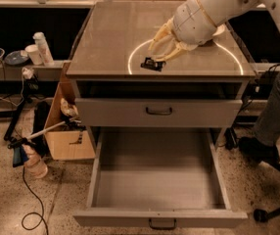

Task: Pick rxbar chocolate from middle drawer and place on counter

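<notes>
The rxbar chocolate (152, 64), a small dark bar, is at the front middle of the counter (110, 38), inside the white circular arc, held above the top. My gripper (154, 58) reaches down from the upper right and its pale fingers (172, 54) close together on the bar. The middle drawer (159, 180) is pulled fully out below, and its grey floor is bare.
Another grey drawer front with a dark handle (158, 111) is closed above the open drawer. A white bowl (219, 31) sits behind my arm on the counter. A cardboard box (66, 131), cables and bottles stand at the left. A seated person's leg (277, 116) is at the right.
</notes>
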